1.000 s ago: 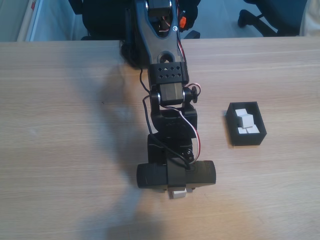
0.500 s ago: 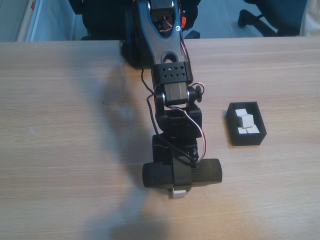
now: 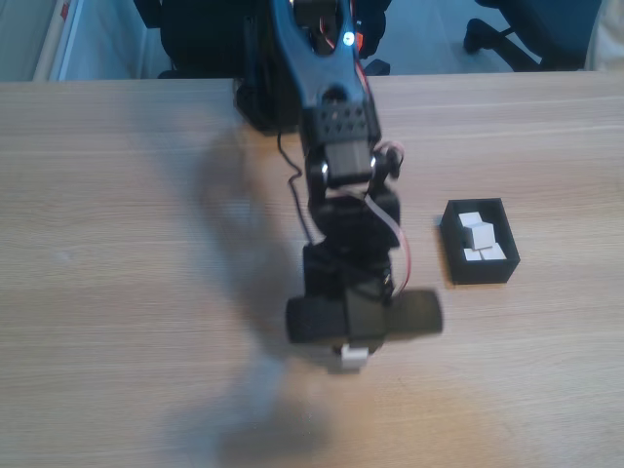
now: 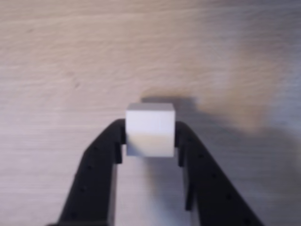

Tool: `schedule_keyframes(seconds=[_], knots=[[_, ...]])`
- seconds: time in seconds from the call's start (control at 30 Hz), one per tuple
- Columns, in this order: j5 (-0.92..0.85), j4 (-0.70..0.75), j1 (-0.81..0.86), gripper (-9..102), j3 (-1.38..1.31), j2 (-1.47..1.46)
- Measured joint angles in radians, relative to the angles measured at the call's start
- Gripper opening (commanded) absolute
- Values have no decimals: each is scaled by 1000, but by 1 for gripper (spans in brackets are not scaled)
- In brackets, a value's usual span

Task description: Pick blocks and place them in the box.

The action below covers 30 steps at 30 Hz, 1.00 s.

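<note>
In the wrist view a plain white block (image 4: 150,129) sits clamped between my two black fingers, with my gripper (image 4: 150,137) shut on it above the wooden table. The fixed view shows the same block (image 3: 354,357) peeking out below the black arm, where my gripper (image 3: 353,355) hangs near the table's front. To the right stands the black box (image 3: 479,269), holding several white blocks (image 3: 478,234). The held block is well left of the box and nearer the front edge.
The arm's base (image 3: 263,97) stands at the table's far edge. Office chair legs (image 3: 497,34) show on the floor beyond it. Bare wood (image 3: 117,244) stretches left of the arm and between arm and box.
The arm has swung slightly right and lifted, carrying the white block with it. The box and its blocks have not moved.
</note>
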Motion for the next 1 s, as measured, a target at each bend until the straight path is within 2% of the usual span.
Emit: schedule_keyframes(seconds=[0.27,0.53,1.0], knots=[[94,149,-127,4,179,308],[170,222,-304,4,330,548],[304,281,-572,2,318,563]])
